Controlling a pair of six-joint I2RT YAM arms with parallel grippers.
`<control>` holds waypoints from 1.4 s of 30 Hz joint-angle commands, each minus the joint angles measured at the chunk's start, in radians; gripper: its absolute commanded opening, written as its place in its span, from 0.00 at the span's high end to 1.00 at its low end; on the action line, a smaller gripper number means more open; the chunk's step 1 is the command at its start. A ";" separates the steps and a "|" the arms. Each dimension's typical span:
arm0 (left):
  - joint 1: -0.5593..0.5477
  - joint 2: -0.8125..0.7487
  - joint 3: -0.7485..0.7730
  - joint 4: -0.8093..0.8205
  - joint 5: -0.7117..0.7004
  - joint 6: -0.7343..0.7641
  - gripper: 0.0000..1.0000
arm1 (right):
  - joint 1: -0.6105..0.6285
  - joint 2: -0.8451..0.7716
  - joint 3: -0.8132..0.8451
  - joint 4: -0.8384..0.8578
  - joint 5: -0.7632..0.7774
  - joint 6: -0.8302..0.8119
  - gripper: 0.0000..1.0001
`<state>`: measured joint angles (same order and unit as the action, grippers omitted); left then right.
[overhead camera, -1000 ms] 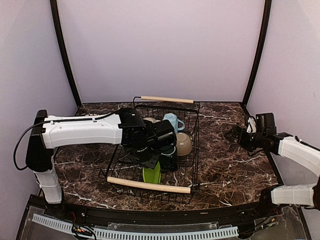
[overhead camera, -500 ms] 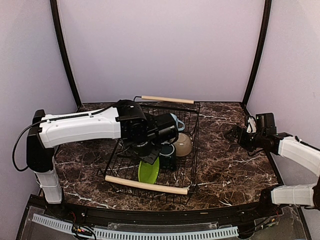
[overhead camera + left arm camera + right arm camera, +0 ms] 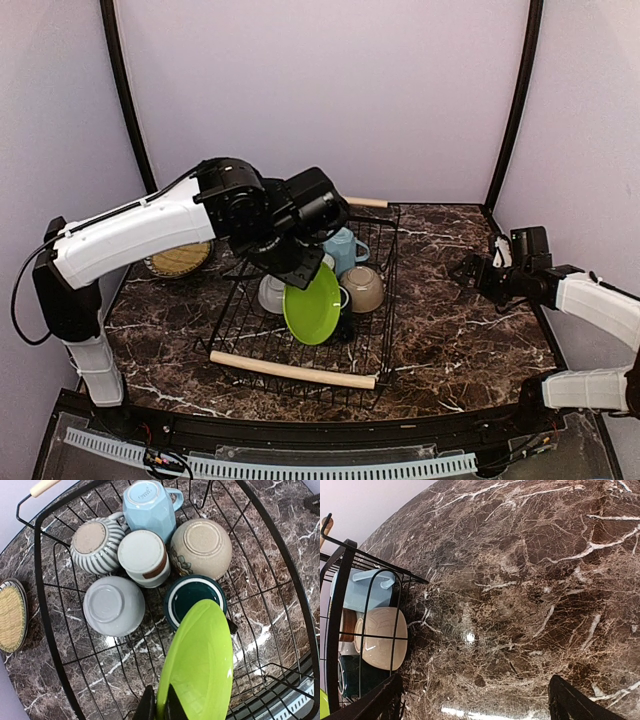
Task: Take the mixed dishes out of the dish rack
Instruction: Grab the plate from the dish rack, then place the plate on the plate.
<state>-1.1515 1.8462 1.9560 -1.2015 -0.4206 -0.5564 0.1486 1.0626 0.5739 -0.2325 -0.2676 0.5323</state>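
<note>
My left gripper [image 3: 300,272] [image 3: 159,709] is shut on the rim of a bright green plate [image 3: 313,303] [image 3: 200,666] and holds it on edge above the black wire dish rack [image 3: 384,262] [image 3: 45,610]. In the rack lie a light-blue mug [image 3: 146,505], a grey-striped mug [image 3: 95,545], a small white-brown cup [image 3: 145,556], a white bowl [image 3: 113,605], a beige bowl [image 3: 202,546] [image 3: 380,636] and a dark-teal mug [image 3: 187,596], all upside down. My right gripper [image 3: 478,270] [image 3: 472,700] is open and empty over the table right of the rack.
An olive plate [image 3: 180,258] [image 3: 11,615] lies on the marble table left of the rack. The rack's wooden handles are at its near edge [image 3: 295,370] and far edge [image 3: 366,202]. Purple walls close the back and sides.
My left arm has risen, lifting the green plate up. The olive plate on the left has come into view. The right arm has not moved.
</note>
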 commanded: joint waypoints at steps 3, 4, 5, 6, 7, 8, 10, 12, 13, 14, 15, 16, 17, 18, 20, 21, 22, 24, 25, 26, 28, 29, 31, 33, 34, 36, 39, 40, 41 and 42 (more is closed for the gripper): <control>0.182 -0.225 -0.099 0.112 0.113 0.142 0.99 | 0.005 -0.010 0.019 -0.018 0.024 -0.020 0.01; 0.206 -0.277 -0.143 0.153 0.153 0.152 0.99 | 0.005 -0.011 0.022 -0.021 0.027 -0.021 0.01; 0.266 -0.306 -0.166 0.175 0.176 0.172 0.99 | 0.005 -0.012 0.023 -0.024 0.029 -0.023 0.01; 0.296 -0.361 -0.216 0.226 0.226 0.181 0.99 | 0.004 -0.011 0.025 -0.026 0.031 -0.022 0.01; 0.368 -0.389 -0.240 0.251 0.252 0.191 0.99 | 0.004 -0.012 0.027 -0.028 0.031 -0.023 0.01; 0.410 -0.443 -0.287 0.295 0.314 0.194 0.99 | 0.004 -0.010 0.030 -0.028 0.030 -0.023 0.01; 0.543 -0.508 -0.343 0.358 0.422 0.196 0.99 | 0.004 -0.008 0.034 -0.029 0.028 -0.024 0.01; 0.685 -0.555 -0.379 0.405 0.512 0.184 0.99 | 0.005 -0.005 0.036 -0.031 0.027 -0.024 0.01; 0.772 -0.565 -0.389 0.419 0.533 0.169 0.99 | 0.005 -0.005 0.038 -0.031 0.027 -0.024 0.01; 0.812 -0.583 -0.408 0.449 0.563 0.160 0.99 | 0.005 -0.005 0.038 -0.031 0.027 -0.022 0.01; 0.893 -0.589 -0.416 0.464 0.579 0.139 0.99 | 0.005 -0.005 0.039 -0.031 0.027 -0.022 0.01; 0.929 -0.595 -0.435 0.499 0.611 0.125 0.99 | 0.005 -0.005 0.038 -0.033 0.027 -0.022 0.01; 1.002 -0.594 -0.445 0.518 0.626 0.097 0.99 | 0.005 -0.005 0.038 -0.035 0.027 -0.022 0.01; 1.036 -0.589 -0.466 0.555 0.653 0.080 0.99 | 0.005 -0.007 0.039 -0.038 0.028 -0.020 0.01; 1.132 -0.574 -0.505 0.619 0.667 0.007 0.99 | 0.005 -0.010 0.041 -0.043 0.031 -0.020 0.01; 1.160 -0.567 -0.522 0.669 0.667 -0.010 0.99 | 0.005 -0.013 0.041 -0.047 0.034 -0.020 0.01; 1.200 -0.551 -0.555 0.690 0.660 -0.052 0.99 | 0.004 -0.017 0.043 -0.051 0.036 -0.020 0.01; 1.245 -0.520 -0.604 0.748 0.648 -0.118 0.99 | 0.005 -0.023 0.045 -0.061 0.042 -0.021 0.01; 1.256 -0.495 -0.641 0.794 0.640 -0.135 0.99 | 0.005 -0.028 0.045 -0.064 0.047 -0.023 0.01; 1.272 -0.481 -0.659 0.816 0.637 -0.166 0.99 | 0.005 -0.030 0.044 -0.067 0.052 -0.022 0.01; 1.293 -0.426 -0.696 0.872 0.632 -0.186 0.99 | 0.005 -0.034 0.044 -0.072 0.060 -0.025 0.01; 1.298 -0.385 -0.704 0.892 0.642 -0.188 0.99 | 0.004 -0.033 0.044 -0.074 0.060 -0.026 0.01; 1.312 -0.315 -0.704 0.928 0.681 -0.167 0.99 | 0.005 -0.030 0.045 -0.078 0.062 -0.025 0.01; 1.323 -0.250 -0.696 0.949 0.730 -0.133 0.99 | 0.005 -0.030 0.043 -0.080 0.061 -0.021 0.01; 1.330 -0.231 -0.695 0.958 0.750 -0.113 0.99 | 0.005 -0.030 0.039 -0.078 0.061 -0.019 0.01; 1.341 -0.180 -0.696 0.982 0.805 -0.096 0.99 | 0.005 -0.027 0.039 -0.072 0.062 -0.018 0.01; 1.371 -0.123 -0.712 1.004 0.901 -0.120 0.99 | 0.005 -0.002 0.044 -0.058 0.057 -0.017 0.01; 1.385 -0.118 -0.719 1.018 0.922 -0.135 0.99 | 0.005 0.009 0.047 -0.051 0.051 -0.015 0.01; 1.388 -0.114 -0.734 1.026 0.933 -0.138 0.99 | 0.004 0.021 0.045 -0.045 0.045 -0.012 0.01; 1.393 -0.114 -0.741 1.028 0.931 -0.142 0.99 | 0.005 0.033 0.042 -0.037 0.037 -0.007 0.01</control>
<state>0.2077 1.7409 1.2499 -0.2470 0.3977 -0.6815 0.1486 1.0573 0.5957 -0.2989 -0.2234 0.5144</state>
